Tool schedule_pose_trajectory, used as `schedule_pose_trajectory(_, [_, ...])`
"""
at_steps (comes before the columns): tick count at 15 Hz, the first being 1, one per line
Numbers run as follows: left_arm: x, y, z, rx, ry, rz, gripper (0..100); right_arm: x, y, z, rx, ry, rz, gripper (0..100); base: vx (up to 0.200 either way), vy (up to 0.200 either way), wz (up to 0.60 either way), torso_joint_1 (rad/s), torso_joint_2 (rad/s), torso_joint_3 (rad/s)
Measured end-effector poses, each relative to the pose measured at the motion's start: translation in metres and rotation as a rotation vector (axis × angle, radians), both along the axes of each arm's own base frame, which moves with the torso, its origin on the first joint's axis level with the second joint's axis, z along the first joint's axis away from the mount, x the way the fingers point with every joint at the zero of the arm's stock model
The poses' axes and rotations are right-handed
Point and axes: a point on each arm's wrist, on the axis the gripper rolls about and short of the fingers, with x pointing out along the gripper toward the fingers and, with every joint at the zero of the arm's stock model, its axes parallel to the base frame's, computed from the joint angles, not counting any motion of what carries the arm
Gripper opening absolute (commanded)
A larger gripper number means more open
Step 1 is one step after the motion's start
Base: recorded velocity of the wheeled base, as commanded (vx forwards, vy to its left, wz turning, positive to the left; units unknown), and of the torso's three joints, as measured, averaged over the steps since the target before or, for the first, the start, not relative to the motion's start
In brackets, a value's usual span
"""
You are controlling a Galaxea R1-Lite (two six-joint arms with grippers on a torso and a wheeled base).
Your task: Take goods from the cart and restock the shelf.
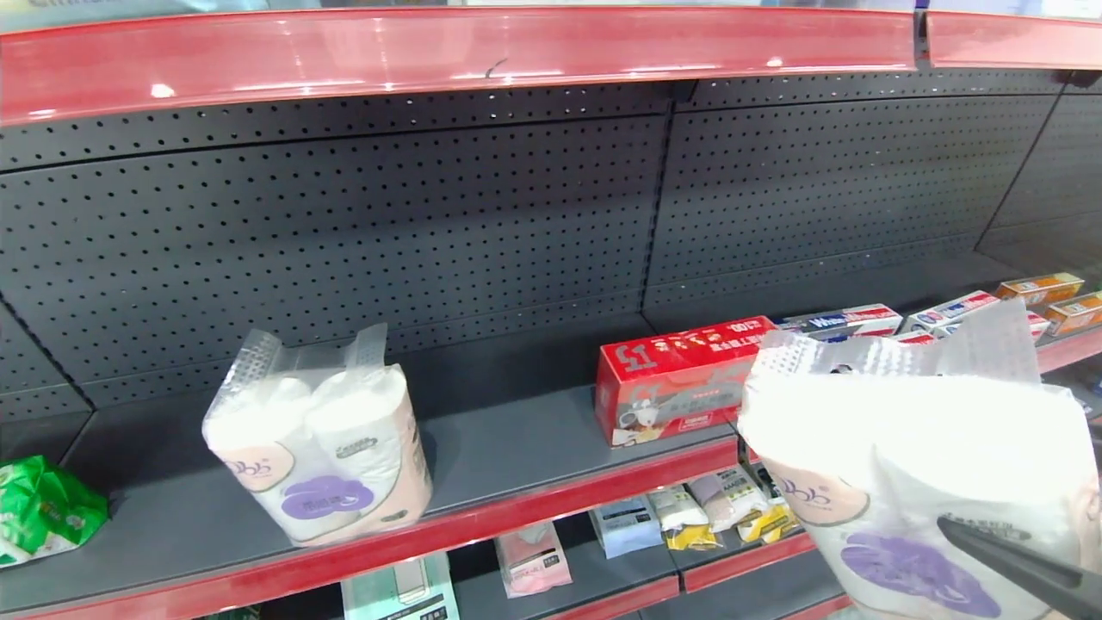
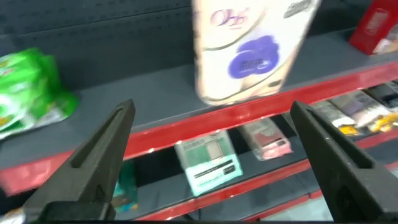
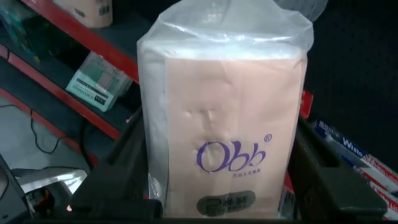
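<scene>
Clamping a wrapped toilet-paper pack [image 3: 236, 162] between the two fingers of the right gripper [image 3: 217, 124], raised in front of the shelf [image 1: 516, 448]; from the head, one dark finger [image 1: 1016, 560] laid across the pack's lower corner; from the right wrist, a finger pressed to the wrap on each side, with floor and a cable [image 3: 40, 132] far beneath. Spread wide and holding nothing, left gripper [image 2: 211, 107], facing the shelf's red front edge; just beyond it a second pack [image 2: 249, 50] upright near that edge; a green packet [image 2: 31, 93] off to its outer side; a red box [image 2: 373, 25] toward the other arm. Partly masking that box and a row of flat boxes [image 1: 947, 310] from the head, the held pack. Behind everything, black pegboard [image 1: 430, 215]; below both grippers, a lower shelf [image 1: 620, 594] of small packets [image 1: 534, 560]; overhead, another red-edged board [image 1: 430, 52].
</scene>
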Motion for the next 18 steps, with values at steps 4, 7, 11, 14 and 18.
schedule_pose_trajectory(4, [0.000, 0.000, 0.000, -0.001, -0.001, -0.005, 100, 0.005, 0.002, -0.002, -0.009, 0.023, -0.003, 0, 0.000, 0.000, 0.60, 0.007, 0.00, 0.002])
schedule_pose_trajectory(7, [0.000, 0.000, 0.000, 0.000, 0.001, -0.006, 100, 0.008, 0.003, -0.003, -0.012, 0.029, -0.008, 0, 0.000, 0.000, 0.60, 0.004, 0.01, 0.004])
schedule_pose_trajectory(11, [0.000, 0.000, 0.000, 0.000, -0.001, -0.009, 100, 0.014, 0.003, 0.005, -0.007, 0.012, -0.036, 0, 0.000, 0.000, 0.15, 0.003, 0.00, 0.001])
schedule_pose_trajectory(14, [0.000, 0.000, 0.000, 0.035, -0.003, 0.014, 100, 0.024, 0.000, 0.015, 0.073, 0.054, -0.113, 0, 0.000, 0.000, 0.00, 0.000, 0.00, 0.000])
schedule_pose_trajectory(18, [0.002, 0.005, 0.000, 0.017, -0.045, 0.224, 100, 0.032, 0.001, 0.020, 0.088, 0.064, -0.129, 0, 0.000, 0.000, 0.00, 0.000, 0.00, 0.000])
